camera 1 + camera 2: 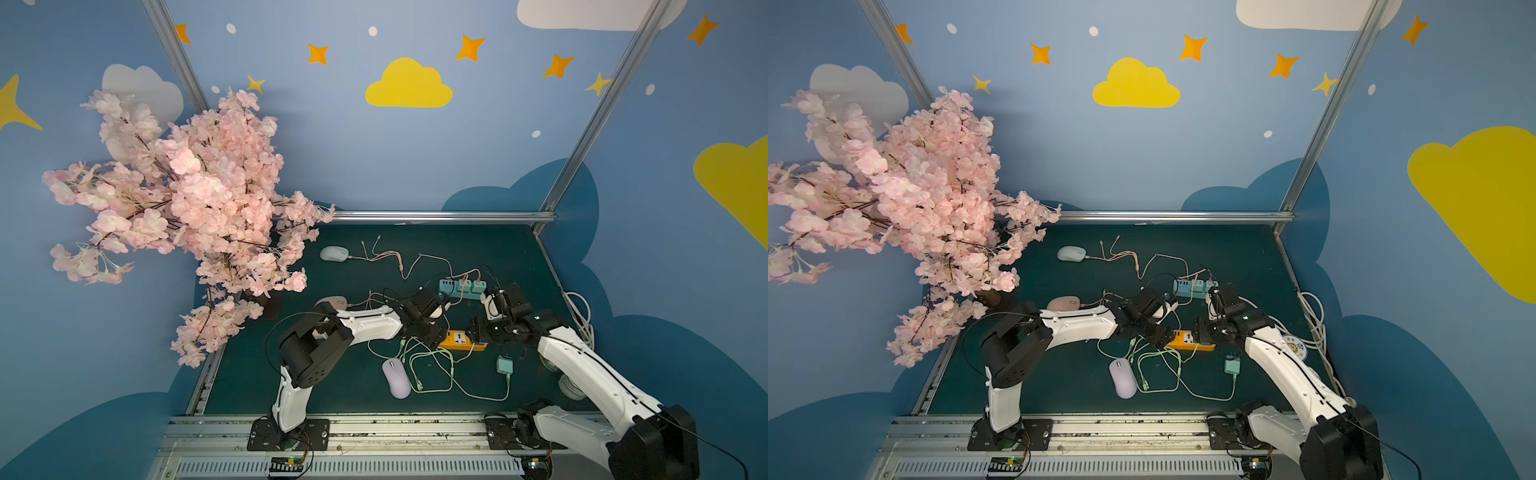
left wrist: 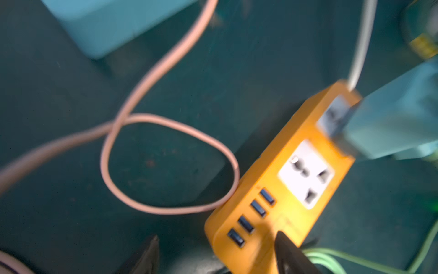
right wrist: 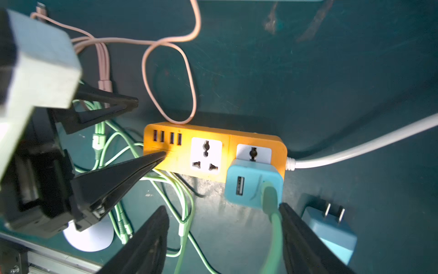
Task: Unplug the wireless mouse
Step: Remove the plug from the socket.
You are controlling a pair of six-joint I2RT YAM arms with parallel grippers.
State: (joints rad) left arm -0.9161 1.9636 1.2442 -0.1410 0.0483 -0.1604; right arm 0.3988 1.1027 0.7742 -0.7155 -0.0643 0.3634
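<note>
Despite blur in the left wrist view, the left gripper [image 3: 151, 127] and right gripper [image 3: 222, 206] are seen spread wide, empty, the orange power strip [image 3: 184, 154] between them.

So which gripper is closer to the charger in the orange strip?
Right. The right gripper is just short of the charger; the left gripper is at the strip's USB end.
</note>
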